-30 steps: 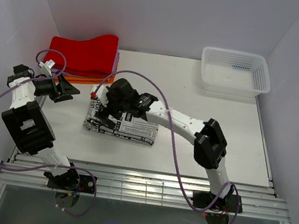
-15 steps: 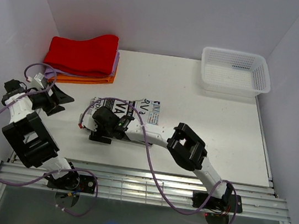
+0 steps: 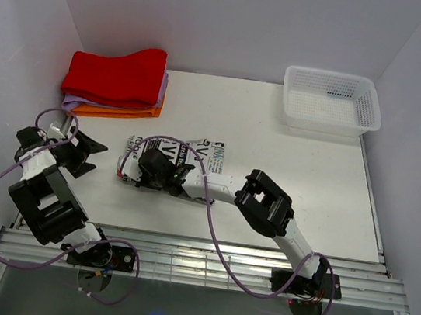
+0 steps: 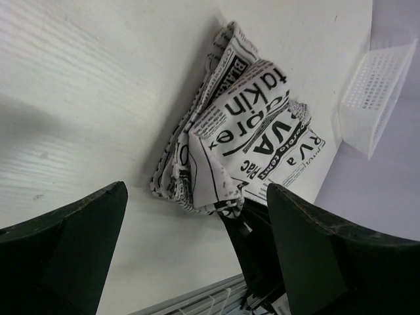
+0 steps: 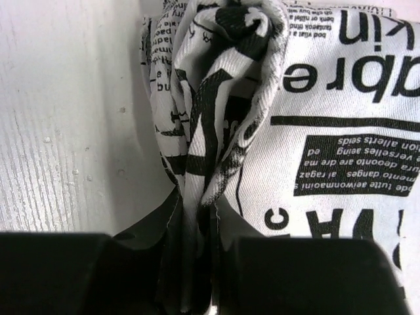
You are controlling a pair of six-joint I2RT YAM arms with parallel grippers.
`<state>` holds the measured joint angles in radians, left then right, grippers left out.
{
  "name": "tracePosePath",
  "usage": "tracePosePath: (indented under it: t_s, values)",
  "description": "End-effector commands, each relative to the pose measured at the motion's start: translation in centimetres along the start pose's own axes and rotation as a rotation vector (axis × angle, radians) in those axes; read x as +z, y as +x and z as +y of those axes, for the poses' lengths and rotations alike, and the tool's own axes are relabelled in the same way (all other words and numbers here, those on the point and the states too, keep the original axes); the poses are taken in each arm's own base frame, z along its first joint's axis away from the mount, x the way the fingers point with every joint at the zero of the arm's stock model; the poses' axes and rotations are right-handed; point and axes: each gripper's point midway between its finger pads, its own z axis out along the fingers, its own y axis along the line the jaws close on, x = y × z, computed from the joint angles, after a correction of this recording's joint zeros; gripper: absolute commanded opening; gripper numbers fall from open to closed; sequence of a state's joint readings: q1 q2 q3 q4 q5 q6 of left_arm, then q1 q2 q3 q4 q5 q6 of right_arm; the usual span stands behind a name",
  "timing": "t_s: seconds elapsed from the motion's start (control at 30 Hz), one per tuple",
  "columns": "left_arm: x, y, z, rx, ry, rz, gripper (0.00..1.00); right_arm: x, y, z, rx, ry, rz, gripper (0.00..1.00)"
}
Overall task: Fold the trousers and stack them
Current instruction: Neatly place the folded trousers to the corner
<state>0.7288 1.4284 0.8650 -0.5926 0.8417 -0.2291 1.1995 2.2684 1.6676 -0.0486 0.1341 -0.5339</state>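
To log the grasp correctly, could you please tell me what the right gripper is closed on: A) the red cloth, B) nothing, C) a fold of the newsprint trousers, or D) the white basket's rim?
C: the right wrist view shows a bunched fold of the trousers pinched in the right gripper.

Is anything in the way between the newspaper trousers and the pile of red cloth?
No, nothing visible. Only bare table lies between the trousers and the red pile. The right gripper is pinching the trousers' edge.
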Motion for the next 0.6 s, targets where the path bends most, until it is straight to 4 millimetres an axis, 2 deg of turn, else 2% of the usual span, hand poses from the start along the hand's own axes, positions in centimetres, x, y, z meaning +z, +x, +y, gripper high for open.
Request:
tracePosePath:
  t_s: [0.0,0.03,0.1,0.2,0.37,0.43,0.57]
  values:
    - [0.2,0.4,-1.3,-0.049,0.002,-0.062,0.98,-0.4,-0.5,-1.6,0.148,-0.06,-0.031,0.08]
    - [0.6,1.0,-0.9,-0.058,-0.026,-0.064,0.98,-0.5,-0.7,-2.0,0.175,-0.067,-0.038,0.08]
    - [1.2,1.7,-1.6,-0.048,-0.022,-0.057,0.98,-0.8,-1.7,-2.7,0.234,-0.087,-0.068,0.08]
    - [1.8,2.4,-2.5,-0.052,-0.035,-0.079,0.98,-1.0,-2.1,-3.1,0.302,-0.108,-0.088,0.08]
    - [2.8,3.0,-4.1,-0.107,-0.02,-0.132,0.98,-1.2,-2.7,-3.4,0.395,-0.147,-0.108,0.08]
    - [3.4,3.5,-3.9,-0.131,-0.03,-0.129,0.98,-1.3,-3.2,-3.5,0.426,-0.158,-0.122,0.08]
    - [4.7,3.9,-5.0,-0.16,-0.005,-0.123,0.98,-1.3,-3.7,-3.3,0.443,-0.178,-0.135,0.08]
